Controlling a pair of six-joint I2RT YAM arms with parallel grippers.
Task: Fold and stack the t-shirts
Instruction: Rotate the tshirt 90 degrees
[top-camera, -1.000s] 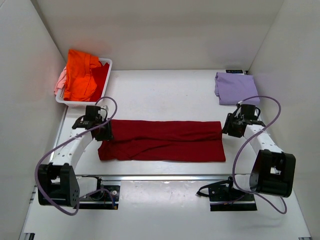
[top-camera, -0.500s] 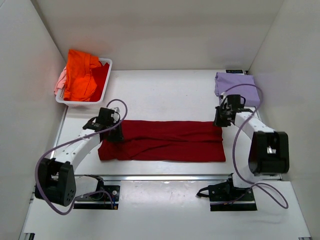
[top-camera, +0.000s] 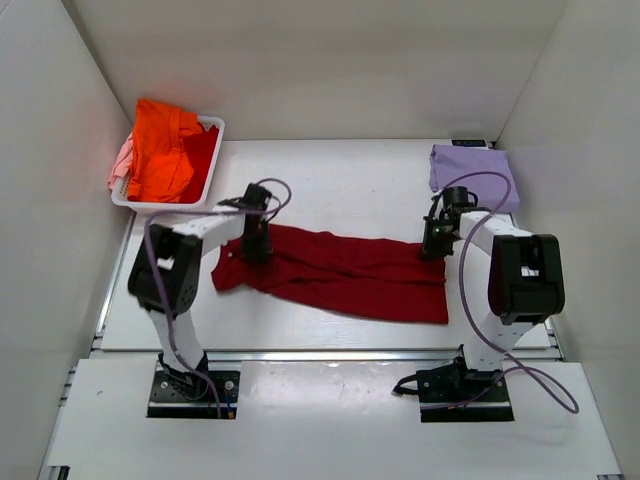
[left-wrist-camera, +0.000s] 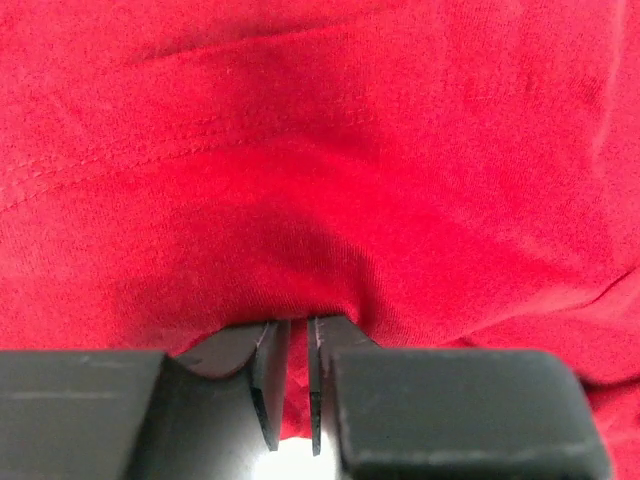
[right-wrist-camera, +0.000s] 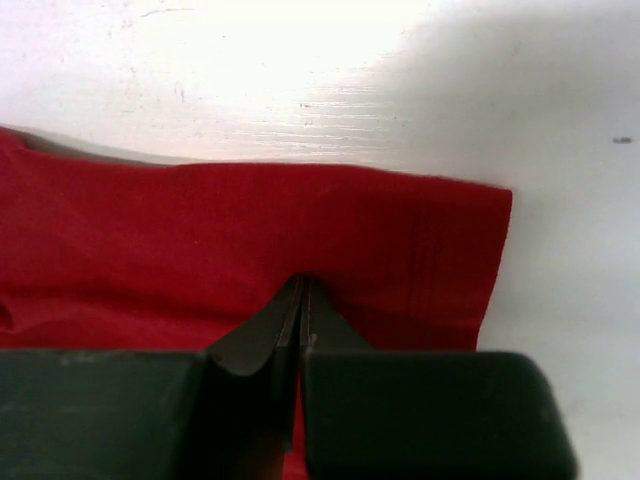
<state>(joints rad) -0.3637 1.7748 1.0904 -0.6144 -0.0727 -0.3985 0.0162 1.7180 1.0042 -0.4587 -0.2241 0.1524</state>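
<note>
Your dark red t-shirt (top-camera: 350, 275) lay across the middle of the counter (top-camera: 340, 190) as a long folded band, slanting from its bunched left end down toward the near right corner. Your left arm (top-camera: 200, 228) stood upright from its base, bent at the elbow, and reached inward across the counter, with the wrist turned down over that bunched left end. In the left wrist view, your left jaws stood narrow, with a ridge of red cloth pinched up between their tips. Your right arm (top-camera: 490, 235) rose in a tall column from its base and stretched forward and inward, its wrist pointing down at the far right corner of the shirt. Your right jaws were pressed tight together on the cloth just inside the hemmed edge, with bare counter beyond it. The folded lavender t-shirt (top-camera: 470, 175) sat in the far right corner, near the right wrist but apart from the red shirt. At the far left, the white basket (top-camera: 216, 127) held the orange t-shirt (top-camera: 160, 150), with a pale pink one (top-camera: 120, 160) hanging over its left side.
</note>
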